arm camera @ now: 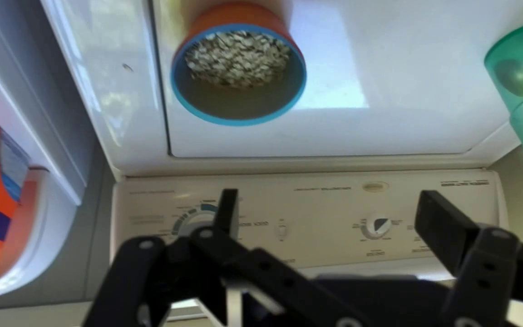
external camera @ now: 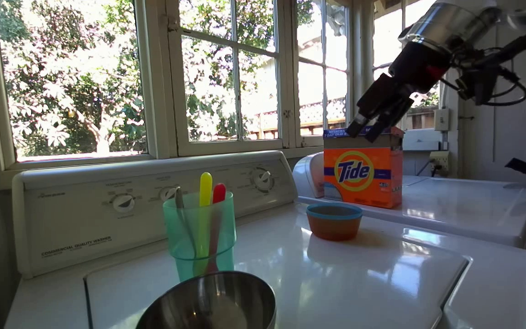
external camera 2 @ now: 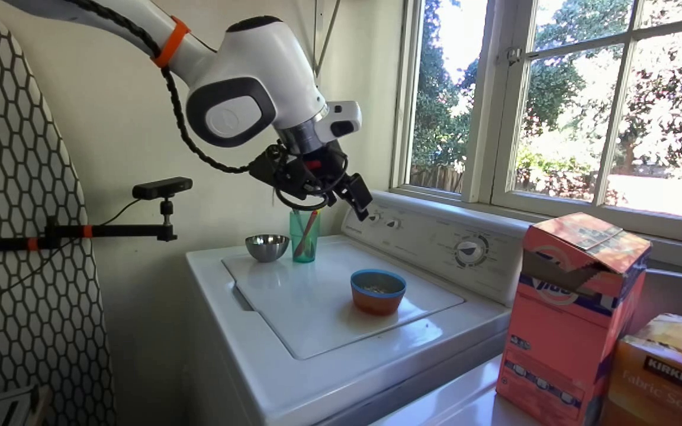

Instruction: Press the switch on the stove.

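Note:
The stove (external camera: 427, 269), a white appliance whose panel is lettered as a washer, shows in both exterior views (external camera 2: 323, 296). Its raised back panel (arm camera: 325, 245) has round knobs and, in the wrist view, a small switch (arm camera: 282, 230) between the large dial (arm camera: 195, 222) and a small knob (arm camera: 378, 225). My gripper (arm camera: 329, 204) is open and empty. Its fingers stand apart in front of the panel in the wrist view, the left finger partly covering the large dial. In both exterior views the gripper (external camera: 365, 131) hangs in the air above the stove, apart from the panel.
An orange bowl with blue rim (external camera 2: 378, 296) holding flakes, a green cup (external camera: 199, 228) with utensils and a metal bowl (external camera 2: 267, 247) stand on the top. A Tide box (external camera: 363, 176) and a Kirkland box (external camera 2: 666, 373) stand beside it on the second appliance (external camera: 464, 201). Windows (external camera: 226, 146) rise behind.

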Robot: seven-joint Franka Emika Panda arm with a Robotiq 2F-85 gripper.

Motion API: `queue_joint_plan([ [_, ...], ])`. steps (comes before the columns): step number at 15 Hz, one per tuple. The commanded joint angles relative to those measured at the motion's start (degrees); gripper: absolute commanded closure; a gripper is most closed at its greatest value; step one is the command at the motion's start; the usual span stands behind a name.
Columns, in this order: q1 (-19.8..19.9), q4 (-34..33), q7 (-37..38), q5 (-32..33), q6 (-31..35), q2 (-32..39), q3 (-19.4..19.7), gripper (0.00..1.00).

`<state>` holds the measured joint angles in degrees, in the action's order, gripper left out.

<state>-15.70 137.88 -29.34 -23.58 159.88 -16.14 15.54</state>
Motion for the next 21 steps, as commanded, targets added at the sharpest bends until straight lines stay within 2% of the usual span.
queue_joint_plan([
  [1, -7.9, -9.9, -12.3, -9.9, 0.5, 8.9, 4.5, 0.00],
  [3, -9.9, -16.0, -17.1, -15.4, 0.0, 14.4, 5.6, 0.00],
  [5, -9.6, -21.7, -19.2, -18.9, 0.0, 19.9, 5.6, 0.00],
  [6, -8.8, -15.0, -15.7, -14.7, 0.4, 13.2, 4.3, 0.00],
  [9, -8.9, -20.3, -17.3, -16.9, 0.4, 18.8, 4.6, 0.00],
  [13, -8.8, -21.5, -18.4, -18.7, 0.7, 20.2, 4.5, 0.00],
  [18, -6.1, -36.1, -23.9, -24.3, -4.6, 32.6, 3.8, 0.00],
  [21, -3.6, -45.6, -22.4, -25.4, -7.9, 40.7, 3.3, 0.00],
])
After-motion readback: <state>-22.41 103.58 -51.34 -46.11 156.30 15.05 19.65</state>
